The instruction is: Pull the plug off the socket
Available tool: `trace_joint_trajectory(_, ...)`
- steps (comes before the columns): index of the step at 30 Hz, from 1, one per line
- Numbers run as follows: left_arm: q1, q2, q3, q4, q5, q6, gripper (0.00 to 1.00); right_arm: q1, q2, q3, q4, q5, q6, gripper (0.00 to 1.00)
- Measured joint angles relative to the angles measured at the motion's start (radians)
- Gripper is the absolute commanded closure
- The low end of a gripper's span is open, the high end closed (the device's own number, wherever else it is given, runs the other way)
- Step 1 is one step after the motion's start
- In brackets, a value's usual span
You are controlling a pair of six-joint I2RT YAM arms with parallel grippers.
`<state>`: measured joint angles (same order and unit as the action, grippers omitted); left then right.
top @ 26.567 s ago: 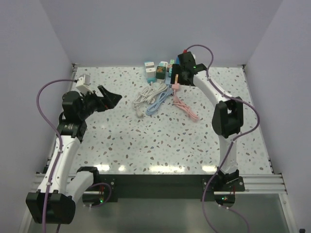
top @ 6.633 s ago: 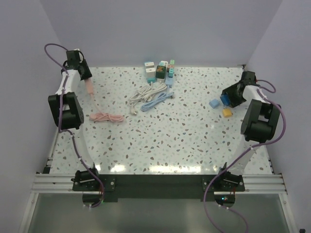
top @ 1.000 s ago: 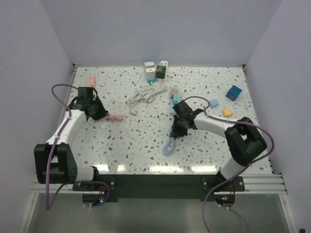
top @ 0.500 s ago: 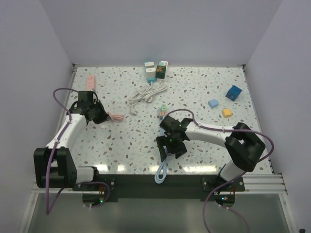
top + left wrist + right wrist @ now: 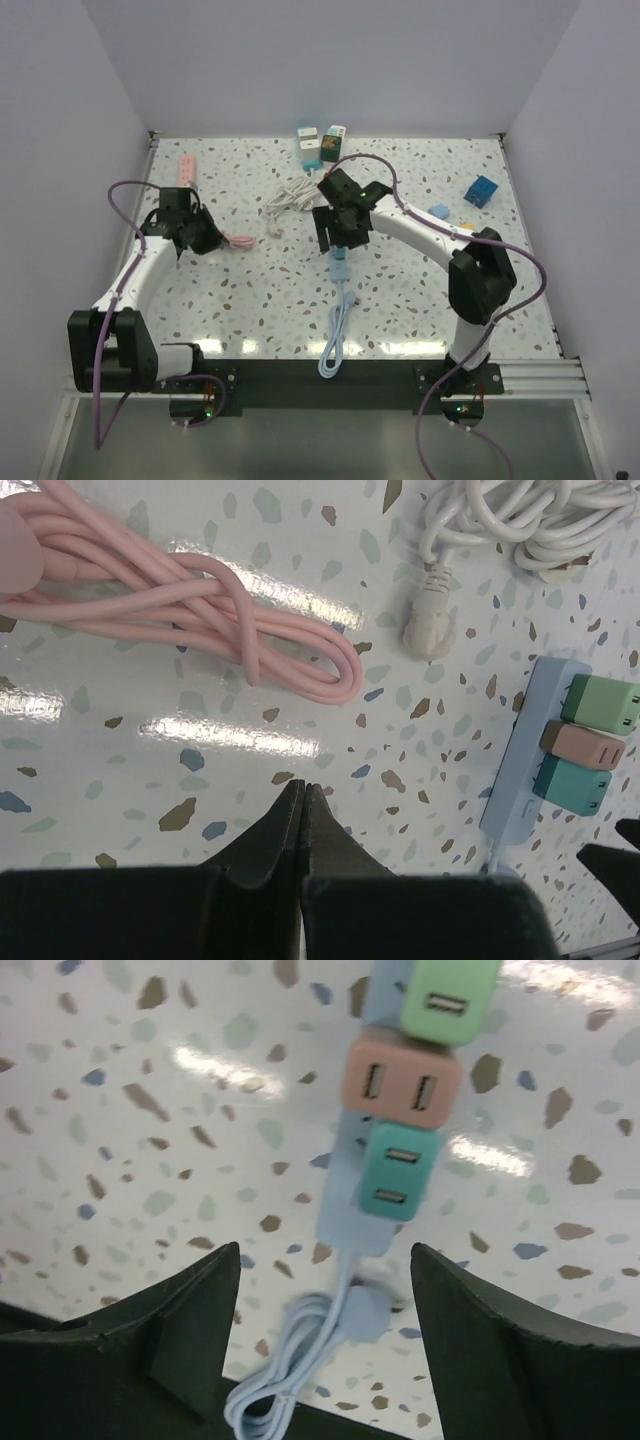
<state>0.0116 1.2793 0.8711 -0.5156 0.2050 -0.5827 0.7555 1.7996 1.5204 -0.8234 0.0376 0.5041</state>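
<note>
Near edge of desk (image 5: 250,310): blue cord (image 5: 338,330) reaches it.
Right gripper (image 5: 325,1260): over power strip (image 5: 345,1195), jaws spread.
Left gripper (image 5: 302,795): jaws pressed together.

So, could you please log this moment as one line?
left hand: shut, empty | right hand: open over power strip | plugs: three seated, others pulled

Lab test cell: plain walls (image 5: 300,60) box in speckled table (image 5: 250,300), alu rail (image 5: 540,375) up front.
</note>
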Motion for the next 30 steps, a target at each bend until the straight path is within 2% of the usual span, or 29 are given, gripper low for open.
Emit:
trace_joint_trajectory(5,0.0,-0.006,0.0,0.002,0.002,0.0,1.0,-0.062,0.077,0.003,-0.014,0.053,-0.042,0.35)
trace_joint_trajectory(9,0.0,-0.008,-0.001,0.013,0.006,0.0,1.0,-0.06,0.097,0.005,0.0,0.053,-0.061,0.38)
trace_joint_trajectory(17,-0.007,-0.008,-0.039,0.063,0.035,0.0,1.0,-0.053,0.166,0.001,0.072,0.071,-0.055,0.55)
trace_joint_trajectory(23,-0.043,-0.008,-0.101,0.123,0.086,-0.003,1.0,-0.054,0.175,-0.029,0.118,0.119,-0.01,0.78)
trace_joint_trajectory(24,-0.05,-0.008,-0.113,0.138,0.096,-0.005,0.99,-0.053,0.175,-0.029,0.118,0.125,-0.002,0.83)
trace_joint_trajectory(25,-0.06,-0.008,-0.125,0.155,0.104,-0.008,0.98,-0.052,0.175,-0.029,0.118,0.129,0.004,0.94)
trace_joint_trajectory(26,-0.07,-0.008,-0.138,0.173,0.113,-0.009,0.96,-0.051,0.175,-0.029,0.118,0.13,0.008,1.0)
trace_joint_trajectory(29,-0.103,-0.008,-0.179,0.24,0.15,-0.018,0.87,-0.058,0.167,-0.043,0.129,0.121,0.025,1.0)
trace_joint_trajectory(30,-0.115,-0.006,-0.194,0.266,0.166,-0.026,0.81,-0.063,0.159,-0.053,0.138,0.113,0.032,1.0)
